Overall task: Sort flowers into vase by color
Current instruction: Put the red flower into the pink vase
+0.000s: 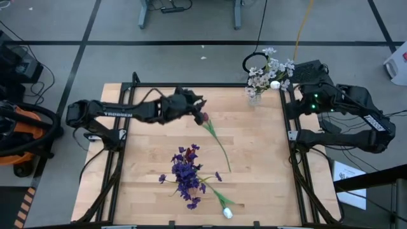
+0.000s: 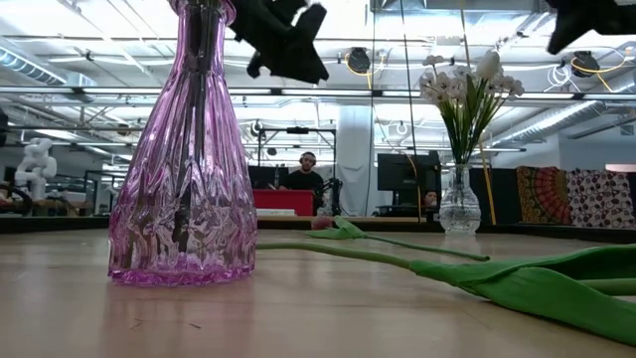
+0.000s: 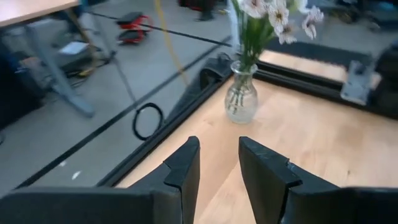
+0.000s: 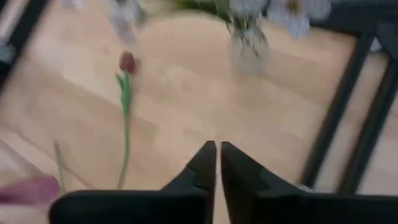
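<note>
Wooden counter under two arms. Left tool parted, empty, hanging above red tulip, likely lining up a pick. Right tool pinched shut, empty, beside clear vase holding white flowers. Purple cluster lying well short of both tools.

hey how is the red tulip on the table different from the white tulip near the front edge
The red tulip has a dark red bud; the white tulip has a white one. The red tulip lies alone mid-table just under the left pincer; the white tulip lies at the front edge, its stem running under the purple flowers. Both lie flat on the table with thin green stems, neither in a vase.
</note>
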You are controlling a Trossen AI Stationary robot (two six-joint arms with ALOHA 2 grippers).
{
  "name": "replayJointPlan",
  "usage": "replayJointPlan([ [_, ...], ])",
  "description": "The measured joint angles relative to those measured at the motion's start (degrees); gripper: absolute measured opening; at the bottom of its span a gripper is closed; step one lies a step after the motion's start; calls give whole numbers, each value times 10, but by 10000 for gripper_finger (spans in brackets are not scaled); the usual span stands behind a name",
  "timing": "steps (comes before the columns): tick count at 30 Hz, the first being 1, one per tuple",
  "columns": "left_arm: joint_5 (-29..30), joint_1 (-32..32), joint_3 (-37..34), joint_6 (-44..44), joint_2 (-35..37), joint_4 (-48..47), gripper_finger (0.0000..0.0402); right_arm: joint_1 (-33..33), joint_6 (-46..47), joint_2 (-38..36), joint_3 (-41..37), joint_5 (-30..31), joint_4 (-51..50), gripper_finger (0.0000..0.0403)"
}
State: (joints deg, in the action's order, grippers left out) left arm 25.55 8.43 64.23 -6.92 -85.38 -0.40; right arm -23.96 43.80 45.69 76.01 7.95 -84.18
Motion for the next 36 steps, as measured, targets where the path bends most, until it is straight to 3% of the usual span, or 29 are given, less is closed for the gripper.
replayJointPlan([
  [3, 66, -38, 0, -54, 0, -1, 118, 13, -12, -4, 0, -7, -32, 7],
  [12, 162, -118, 0, -231, 0, -3, 118, 48, -77, -3, -12, -3, -29, 3],
  [15, 170, -122, 16, -277, -13, -19, 118, 51, -93, -3, -42, -1, -7, 1],
  [18, 163, -120, 83, -295, -56, -96, 118, 56, -100, -3, -88, -6, 13, 2],
  [22, 134, -109, 214, -337, -142, -243, 118, 66, -102, -3, -154, -8, 26, 1],
  [27, 52, -73, 350, -496, -225, -440, 117, 77, -100, -9, -218, -8, 36, 1],
  [30, -28, -43, 380, -561, -260, -507, 117, 83, -91, -18, -242, -8, 62, 1],
  [36, -153, 3, 381, -590, -320, -510, 118, 94, -90, -40, -260, -8, 119, 1],
])
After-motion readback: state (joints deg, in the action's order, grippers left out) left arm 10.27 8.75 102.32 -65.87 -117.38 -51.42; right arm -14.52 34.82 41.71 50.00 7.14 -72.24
